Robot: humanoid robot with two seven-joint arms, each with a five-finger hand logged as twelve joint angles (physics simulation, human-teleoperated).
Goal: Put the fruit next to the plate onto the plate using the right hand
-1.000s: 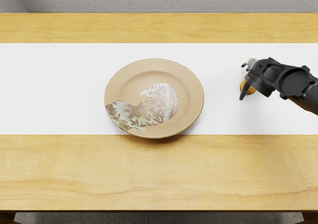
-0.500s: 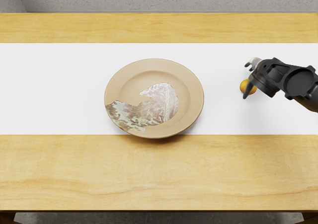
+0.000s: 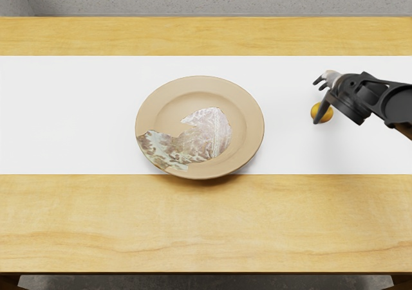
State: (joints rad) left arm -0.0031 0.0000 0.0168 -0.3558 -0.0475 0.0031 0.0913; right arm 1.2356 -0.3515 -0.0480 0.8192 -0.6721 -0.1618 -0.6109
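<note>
A tan plate (image 3: pixel 172 101) with a mottled patch lies in the middle of the white runner. To its right, well apart from it, a small orange-yellow fruit (image 3: pixel 323 115) rests on the runner. My right hand (image 3: pixel 319 101) comes in from the right edge and sits over the fruit, hiding some of its left part. The fingers are spread: one dark finger (image 3: pixel 316 115) reaches down along the fruit's left side and the others point up-left above it. They are not closed on the fruit. The left arm does not show.
The white runner (image 3: pixel 77 110) crosses the wooden table (image 3: pixel 193 226) from left to right. A strip of bare runner separates the plate's right rim from the fruit. A grey wall runs behind the table's far edge.
The right hand has drawn slightly to the right and up, its forearm showing less. The fruit and the plate have stayed where they were.
</note>
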